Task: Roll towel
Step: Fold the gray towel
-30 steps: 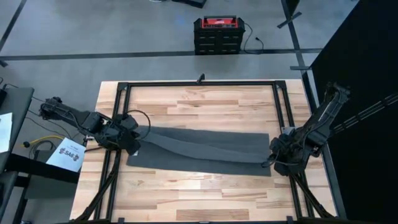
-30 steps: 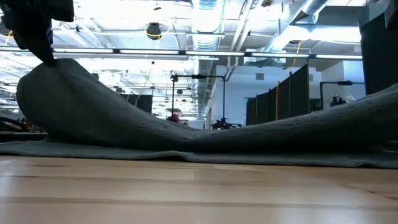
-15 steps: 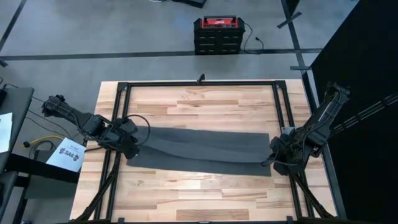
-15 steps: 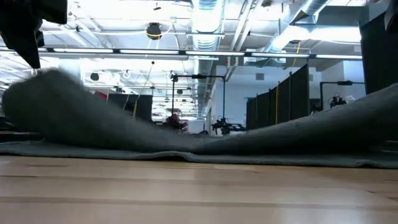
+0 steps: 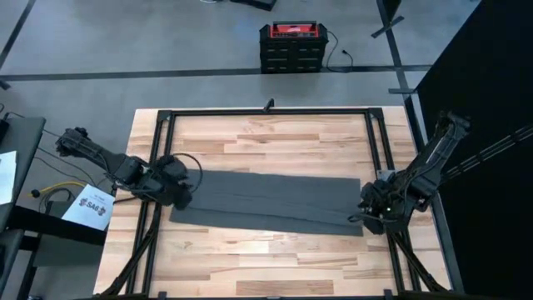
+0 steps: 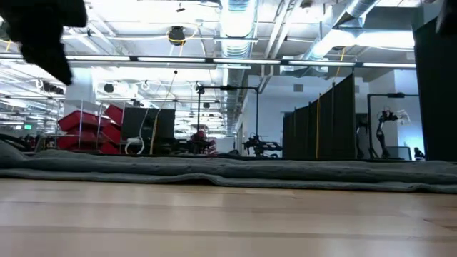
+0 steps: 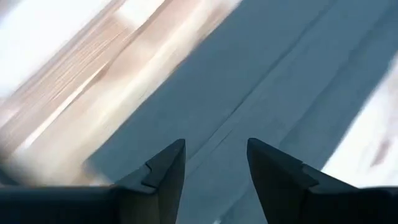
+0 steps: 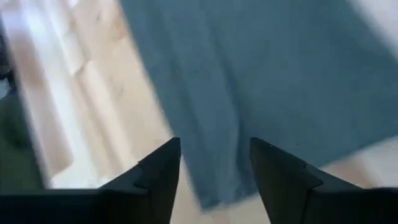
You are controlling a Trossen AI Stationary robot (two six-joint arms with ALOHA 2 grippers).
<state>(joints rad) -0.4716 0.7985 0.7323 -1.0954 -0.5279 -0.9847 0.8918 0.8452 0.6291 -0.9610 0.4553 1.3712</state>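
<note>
The wooden table (image 5: 275, 142) is filling the middle of the high view, a black metal frame (image 5: 268, 111) running round its edge, and everything here is taking its place from the towel (image 5: 271, 202). That towel, a long dark grey cloth, is lying flat across the middle of the table, stretched from one arm to the other, with a lengthwise fold line showing along it; in the low view it is lying as a thin grey band (image 6: 235, 173) on the boards. Beyond the far side of the towel, off the table on the floor, a red and black box (image 5: 291, 37) is sitting. Off the towel's left end, a white sheet of paper (image 5: 93, 207) is resting beside the table. At the towel's left end the left gripper (image 5: 179, 193) is hovering over the cloth's edge, and its wrist view is showing the gripper (image 7: 216, 163) with fingers apart and nothing between them, the grey cloth (image 7: 267, 81) lying beneath. At the towel's right end the right gripper (image 5: 370, 208) is hanging just over the short edge, and its own view is showing it (image 8: 214, 163) with fingers spread wide and empty too, the cloth's corner (image 8: 261, 81) and bare wood below them.
</note>
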